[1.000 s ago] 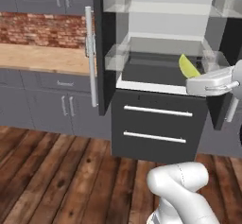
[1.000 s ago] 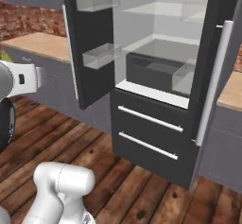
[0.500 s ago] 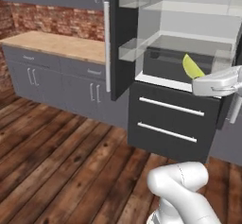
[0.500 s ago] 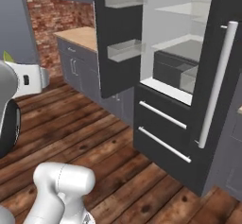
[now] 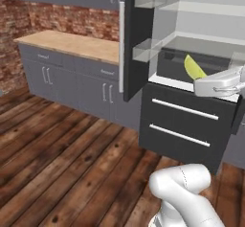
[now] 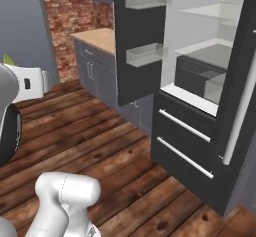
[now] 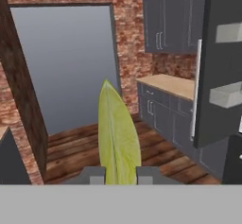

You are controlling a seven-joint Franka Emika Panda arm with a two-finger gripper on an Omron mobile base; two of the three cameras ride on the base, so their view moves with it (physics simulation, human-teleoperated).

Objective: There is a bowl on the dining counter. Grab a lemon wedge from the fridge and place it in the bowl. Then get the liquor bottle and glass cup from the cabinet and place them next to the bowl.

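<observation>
pinching the lemon wedge [image 7: 118, 133] between the two fingertips [image 7: 94, 175], gripper [image 7: 119, 176] closed down on its lower end so the pale green slice is sticking straight up out of the jaws. probably gripping it low like that so it's riding clear of everything during the drive. carrying it up high at about the fridge's [image 5: 191, 77] shelf height, well off the wood floor [image 5: 57, 164]. fridge door [image 6: 145, 36] hanging open further back, wedge already out. beyond that, wood-topped counter [image 5: 72, 44] and brick wall [image 7: 132, 29]. not seeing the bowl anywhere, so guessing still heading to the dining counter.
</observation>
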